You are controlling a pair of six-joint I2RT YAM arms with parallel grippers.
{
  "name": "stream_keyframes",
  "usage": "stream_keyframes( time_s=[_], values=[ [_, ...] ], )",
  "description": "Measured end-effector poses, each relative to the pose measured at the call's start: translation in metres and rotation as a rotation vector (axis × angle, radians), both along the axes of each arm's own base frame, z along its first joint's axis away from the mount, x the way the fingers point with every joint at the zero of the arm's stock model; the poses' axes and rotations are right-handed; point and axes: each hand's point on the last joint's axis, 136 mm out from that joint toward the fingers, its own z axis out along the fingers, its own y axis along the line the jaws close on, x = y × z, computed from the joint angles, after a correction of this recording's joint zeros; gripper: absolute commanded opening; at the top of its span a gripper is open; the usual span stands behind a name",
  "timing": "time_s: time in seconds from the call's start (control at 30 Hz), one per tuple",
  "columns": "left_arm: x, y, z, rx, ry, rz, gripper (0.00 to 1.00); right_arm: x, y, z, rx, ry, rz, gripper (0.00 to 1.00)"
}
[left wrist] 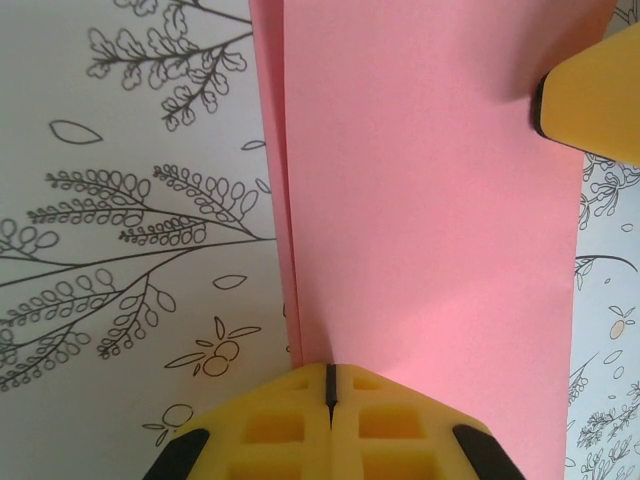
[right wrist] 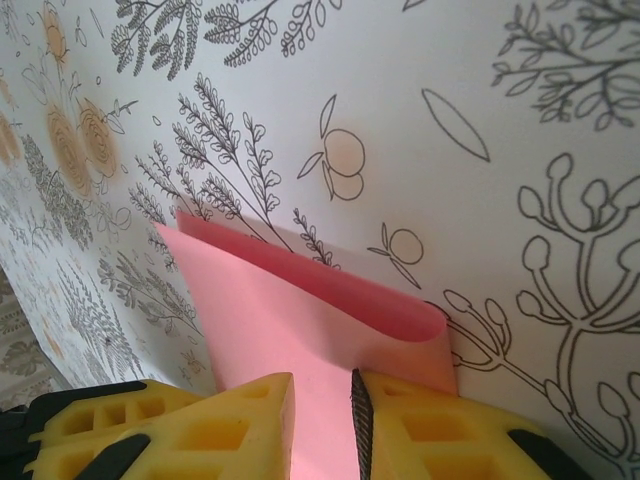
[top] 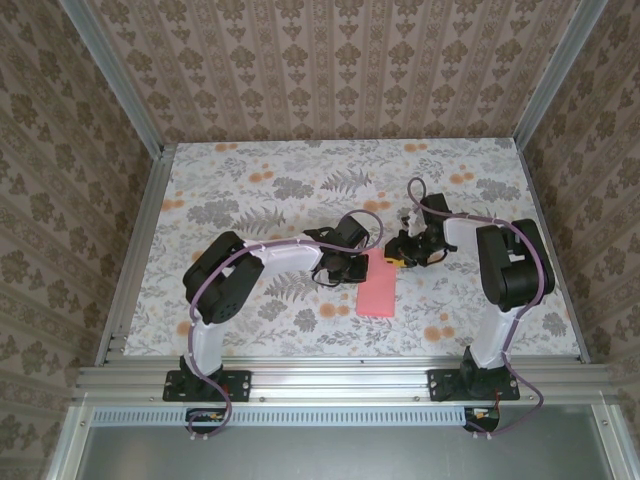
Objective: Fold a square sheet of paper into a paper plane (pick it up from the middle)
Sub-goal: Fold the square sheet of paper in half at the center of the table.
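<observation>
The square sheet of paper (top: 377, 285) is salmon pink and lies folded in half as a narrow rectangle at mid table. A paper plane is out of view. In the left wrist view the sheet (left wrist: 430, 230) shows two slightly offset edges along its left side. My left gripper (left wrist: 330, 385) is shut, its tips resting on the sheet next to those edges. My right gripper (right wrist: 322, 385) stands over the sheet's far end with its jaws a little apart. The sheet (right wrist: 280, 310) shows through that gap, and its fold bulges in a soft loop. In the top view, the left gripper (top: 352, 268) and right gripper (top: 392, 258) are apart, on opposite sides of the sheet.
The table (top: 250, 190) is covered with a floral cloth of grey leaves and orange flowers. Patterned walls and aluminium rails (top: 330, 372) enclose it. The right gripper's yellow finger (left wrist: 590, 100) juts into the left wrist view at the upper right, on the paper.
</observation>
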Motion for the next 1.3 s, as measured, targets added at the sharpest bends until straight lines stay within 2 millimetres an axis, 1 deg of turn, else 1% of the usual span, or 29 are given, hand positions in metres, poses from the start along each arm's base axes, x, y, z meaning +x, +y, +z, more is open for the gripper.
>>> stream_keyframes(
  time_s=[0.1, 0.23, 0.3, 0.4, 0.57, 0.6, 0.9, 1.13, 1.23, 1.3],
  values=[
    [0.000, 0.000, 0.000, 0.001, 0.000, 0.000, 0.02, 0.000, 0.000, 0.008, 0.002, -0.009, -0.003, 0.26],
    [0.000, 0.000, 0.000, 0.001, 0.000, 0.000, 0.02, 0.016, -0.002, 0.026, 0.009, -0.067, -0.012, 0.26],
    [0.000, 0.000, 0.000, 0.001, 0.000, 0.000, 0.02, 0.022, -0.002, 0.030, 0.010, -0.083, -0.016, 0.25],
    [0.000, 0.000, 0.000, 0.001, 0.000, 0.000, 0.02, 0.022, -0.004, 0.024, 0.009, -0.072, -0.019, 0.25],
    [0.000, 0.000, 0.000, 0.001, 0.000, -0.001, 0.02, 0.018, -0.008, -0.001, -0.024, -0.009, -0.027, 0.25],
    [0.000, 0.000, 0.000, 0.001, 0.001, -0.001, 0.02, 0.018, -0.008, -0.002, -0.022, -0.006, -0.026, 0.25],
    [0.000, 0.000, 0.000, 0.006, 0.003, -0.001, 0.02, 0.018, -0.008, 0.002, -0.023, -0.013, -0.025, 0.25],
    [0.000, 0.000, 0.000, 0.011, 0.000, 0.001, 0.02, 0.025, -0.007, 0.020, -0.014, -0.058, -0.027, 0.25],
    [0.000, 0.000, 0.000, 0.011, 0.000, 0.001, 0.02, 0.026, -0.008, 0.017, -0.025, -0.049, -0.030, 0.24],
    [0.000, 0.000, 0.000, 0.011, 0.000, 0.001, 0.02, 0.025, -0.011, 0.006, -0.045, -0.025, -0.035, 0.24]
  ],
)
